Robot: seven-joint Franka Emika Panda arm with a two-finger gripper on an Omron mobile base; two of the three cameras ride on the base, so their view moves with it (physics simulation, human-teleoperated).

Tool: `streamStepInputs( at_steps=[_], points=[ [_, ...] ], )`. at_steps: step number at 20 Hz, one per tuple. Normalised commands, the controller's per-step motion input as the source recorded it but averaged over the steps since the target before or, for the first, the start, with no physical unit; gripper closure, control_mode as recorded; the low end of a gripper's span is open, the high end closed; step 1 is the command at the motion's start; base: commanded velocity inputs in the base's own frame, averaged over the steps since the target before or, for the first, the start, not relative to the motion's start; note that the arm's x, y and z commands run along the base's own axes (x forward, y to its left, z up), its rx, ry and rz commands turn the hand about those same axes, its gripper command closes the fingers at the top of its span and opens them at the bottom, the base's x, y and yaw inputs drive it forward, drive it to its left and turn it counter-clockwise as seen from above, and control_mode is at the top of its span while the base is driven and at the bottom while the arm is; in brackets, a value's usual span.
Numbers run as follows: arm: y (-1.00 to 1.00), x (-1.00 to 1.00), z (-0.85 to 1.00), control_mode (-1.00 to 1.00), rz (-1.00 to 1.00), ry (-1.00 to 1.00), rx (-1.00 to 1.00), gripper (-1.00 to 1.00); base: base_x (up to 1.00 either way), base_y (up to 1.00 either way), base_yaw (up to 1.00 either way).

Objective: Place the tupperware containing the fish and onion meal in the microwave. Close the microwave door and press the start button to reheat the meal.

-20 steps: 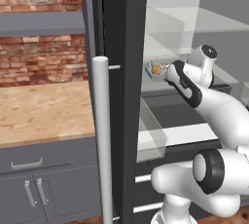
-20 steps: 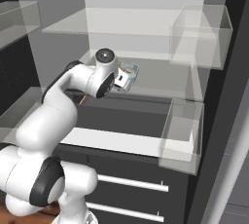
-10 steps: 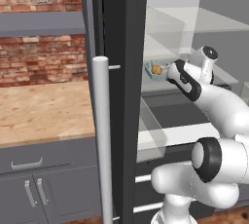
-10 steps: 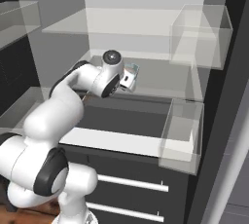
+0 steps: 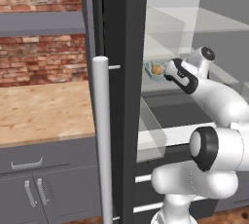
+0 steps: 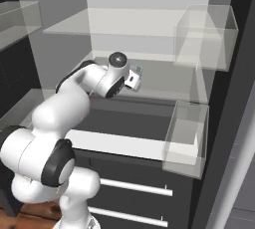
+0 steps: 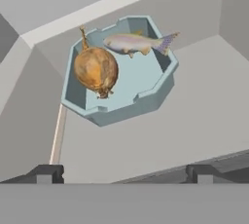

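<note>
The tupperware [image 7: 138, 77] is a pale-blue shallow tub lying on a grey fridge shelf. It holds a brown round onion [image 7: 96, 69] and a small silvery-golden fish [image 7: 136, 43]. My gripper [image 7: 121, 173] hovers a short way in front of the tub, open, its fingertips [image 7: 46, 173] spread wide with nothing between them. From the left base view the tupperware [image 5: 154, 68] sits just beyond the gripper [image 5: 168, 70]. From the right base view the gripper [image 6: 132, 78] points at the tupperware [image 6: 137, 69]. The microwave and its door are out of view.
The open black fridge door with its silver bar handle [image 5: 102, 135] stands left of the arm. Clear bins [image 6: 204, 36] [image 6: 187, 133] hang at the fridge's right side. A glass shelf spans above the tub. A wooden counter [image 5: 44, 111] lies to the left.
The hand has edged slightly deeper into the fridge toward the tub and the arm's elbow has shifted. The tub has not moved.
</note>
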Motion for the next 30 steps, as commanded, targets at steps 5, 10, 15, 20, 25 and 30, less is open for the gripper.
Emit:
streamStepInputs(
  at_steps=[5,10,15,20,25,30],
  points=[
    [-0.05,0.34,-0.05,-1.0,0.0,-0.02,0.06,-1.0,0.0,0.0,0.0],
    [-0.08,0.33,0.0,-1.0,0.0,0.0,0.07,-1.0,0.0,0.0,0.0],
    [-0.12,0.36,-0.02,-1.0,0.0,0.01,0.08,-1.0,0.0,0.0,0.0],
    [-0.08,0.39,-0.15,-1.0,0.0,0.02,0.06,-1.0,0.0,0.0,0.0],
    [-0.06,0.36,-0.24,-1.0,0.0,0.01,0.04,-1.0,0.0,0.0,0.0],
    [-0.01,0.3,-0.27,-1.0,0.0,0.03,0.01,-1.0,0.0,0.0,0.0]
  ],
)
